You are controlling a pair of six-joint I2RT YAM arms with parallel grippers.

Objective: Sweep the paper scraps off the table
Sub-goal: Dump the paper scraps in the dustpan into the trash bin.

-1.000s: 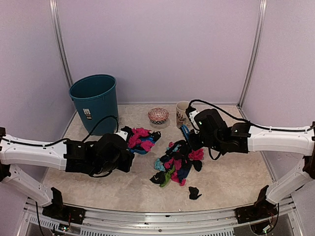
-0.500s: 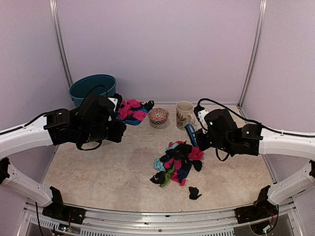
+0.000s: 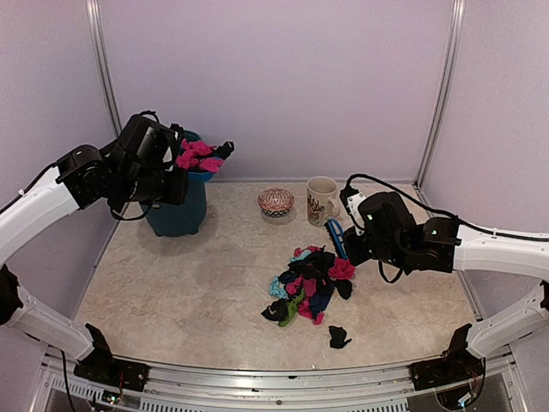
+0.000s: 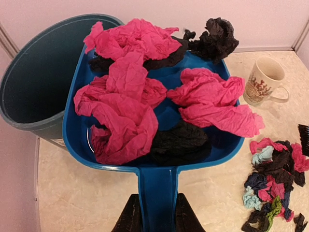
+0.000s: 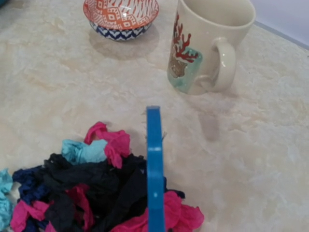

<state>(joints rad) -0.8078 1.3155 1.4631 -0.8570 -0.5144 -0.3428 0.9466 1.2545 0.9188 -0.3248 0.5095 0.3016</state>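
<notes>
While the left gripper (image 4: 156, 216) pinches the handle of the blue dustpan (image 4: 156, 186), one finger on each side of it, we see the pan held high above the table (image 3: 189, 292), up at the mouth of the teal bin (image 3: 176, 213).

- Pan is roughly level. In the left wrist view its far left corner overlaps the bin opening, and the rest hangs beside the bin.
- Paper scraps (image 4: 125, 101) in the pan: several big pink wads and a few black ones. One black wad sits on the far lip.
- Bin stands at the far left of the table, against the wall corner.
- Right gripper (image 3: 346, 244) is closed on the blue brush (image 5: 154, 169), well above the table.
- Brush is at the far right edge of the pile (image 3: 309, 283), between pile and mug (image 3: 321, 200). The bristles don't touch the table.
- Pile lies on the table right of centre: pink, black, light blue, navy and green wads, bunched together.
- One stray black wad (image 3: 339, 336) lies apart from the pile, nearer the front edge.
- Patterned bowl (image 3: 275, 202) sits just left of the mug, both at the back of the table, apart from the pile.
</notes>
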